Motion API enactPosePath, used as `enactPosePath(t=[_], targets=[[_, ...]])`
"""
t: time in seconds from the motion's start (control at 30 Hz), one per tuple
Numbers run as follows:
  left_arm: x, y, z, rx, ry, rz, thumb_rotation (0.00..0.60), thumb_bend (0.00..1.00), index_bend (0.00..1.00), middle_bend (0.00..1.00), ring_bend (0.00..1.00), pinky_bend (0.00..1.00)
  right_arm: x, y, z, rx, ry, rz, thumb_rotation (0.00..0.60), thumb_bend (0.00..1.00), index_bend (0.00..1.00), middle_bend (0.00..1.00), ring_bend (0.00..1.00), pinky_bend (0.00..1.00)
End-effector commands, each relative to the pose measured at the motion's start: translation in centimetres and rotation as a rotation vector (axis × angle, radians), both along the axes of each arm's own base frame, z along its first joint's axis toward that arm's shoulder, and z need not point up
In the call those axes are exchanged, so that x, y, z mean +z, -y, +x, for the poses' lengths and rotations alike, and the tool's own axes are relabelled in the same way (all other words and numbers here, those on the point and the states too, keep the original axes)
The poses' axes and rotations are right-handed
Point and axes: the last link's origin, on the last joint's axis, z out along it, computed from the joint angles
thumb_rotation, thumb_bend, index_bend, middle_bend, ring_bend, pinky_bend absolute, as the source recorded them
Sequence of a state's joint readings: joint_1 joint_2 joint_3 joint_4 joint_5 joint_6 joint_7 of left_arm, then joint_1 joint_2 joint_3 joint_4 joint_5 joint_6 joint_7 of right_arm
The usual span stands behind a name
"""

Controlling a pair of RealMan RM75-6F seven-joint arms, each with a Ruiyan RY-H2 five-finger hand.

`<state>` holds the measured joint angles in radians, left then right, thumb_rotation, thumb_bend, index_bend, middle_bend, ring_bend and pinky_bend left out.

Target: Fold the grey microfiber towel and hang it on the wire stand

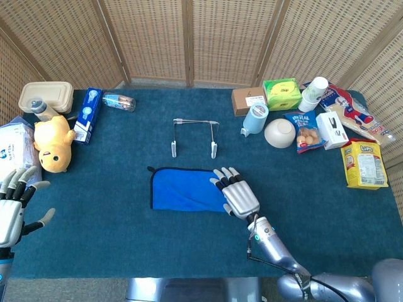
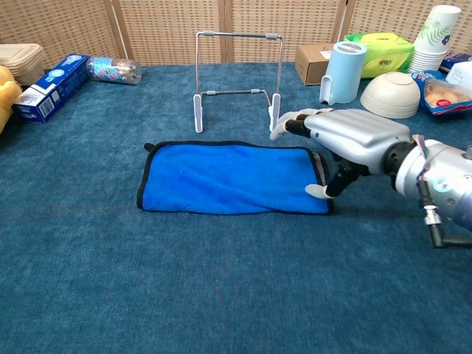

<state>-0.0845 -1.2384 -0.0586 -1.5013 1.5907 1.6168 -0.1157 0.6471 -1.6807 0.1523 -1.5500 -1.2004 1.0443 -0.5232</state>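
— Where's the towel (image 1: 187,190) lying?

— Flat on the blue table cover (image 1: 126,239), folded into a long rectangle, just in front of the wire stand (image 1: 194,136) and apart from it. It shows blue with a dark edging (a strip of grey turns up only at its right end in the chest view).

— And the right hand (image 2: 346,140)?

— Over the towel's right end, palm down. Its fingers (image 2: 289,124) reach out above the far right corner, spread a little, and the thumb points down at the near right corner. In the head view the hand covers that end of the cloth.

— Is it gripping the cloth?

— I cannot tell. The thumb tip sits at or on the towel's surface, but no fold is visibly caught between thumb and fingers.

— The left hand (image 1: 14,207)?

— At the table's left edge, well apart from the towel, fingers fanned apart and holding nothing. A yellow plush toy (image 1: 52,143) lies just beyond it.

— Anything near the stand?

— A pale blue container (image 2: 342,72) and a white bowl (image 2: 390,94) to its right, both clear of the towel.
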Motion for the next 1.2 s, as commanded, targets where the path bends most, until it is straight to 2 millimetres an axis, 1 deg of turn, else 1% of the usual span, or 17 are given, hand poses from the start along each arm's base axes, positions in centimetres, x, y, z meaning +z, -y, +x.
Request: enactPosePath(t=[0.03,0.23,0.43,0.93,1.07,1.2], targets=[[-0.1,0.0,-0.1,0.004,0.002,-0.002,0.600,0.34,0.29,0.09,0.00,0.00,-0.4,0.2,0.7,0.007,0.001,0.007,0.600,0.30,0.15,0.07,0.00,0.00],[-0.1,0.1,-0.2,0.006,0.003,-0.006,0.600,0.34,0.29,0.08,0.00,0.00,-1.2,0.4,1.1,0.003,-0.011,0.016,0.600,0.30,0.15,0.07,0.00,0.00],[-0.2,0.1,-0.2,0.005,0.003,-0.009,0.600,0.34,0.29,0.08,0.00,0.00,-1.4,0.4,-0.2,-0.023,-0.051,0.022,0.600,0.30,0.15,0.07,0.00,0.00],[-0.1,0.1,0.0,-0.004,-0.002,-0.013,0.600,0.34,0.29,0.08,0.00,0.00,-0.5,-0.1,-2.3,-0.074,-0.084,0.012,0.600,0.30,0.13,0.06,0.00,0.00],[-0.1,0.2,-0.1,0.000,-0.004,-0.016,0.600,0.34,0.29,0.08,0.00,0.00,0.1,0.0,-3.1,-0.089,-0.098,-0.006,0.600,0.30,0.13,0.06,0.00,0.00],[-0.1,0.2,-0.2,0.006,-0.009,-0.027,0.600,0.34,0.29,0.08,0.00,0.00,0.7,-0.1,-3.4,-0.098,-0.093,-0.016,0.600,0.30,0.12,0.06,0.00,0.00]])
